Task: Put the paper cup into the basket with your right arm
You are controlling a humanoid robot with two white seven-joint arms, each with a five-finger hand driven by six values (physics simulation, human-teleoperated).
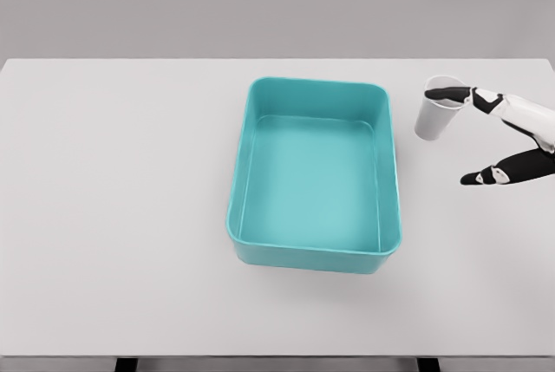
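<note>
A white paper cup [434,116] stands slightly tilted on the table, just right of the teal basket [315,256]. My right hand [449,136] reaches in from the right edge with its fingers spread. One black-tipped finger [451,94] lies across the cup's rim, while the thumb [486,176] hangs well below and to the right of the cup, apart from it. The hand is open and does not hold the cup. The basket is a rectangular tub with nothing inside. My left arm does not show.
The white table [113,199] stretches wide to the left and front of the basket. Its far edge runs just behind the basket and the cup, and its front edge lies near the bottom of the picture.
</note>
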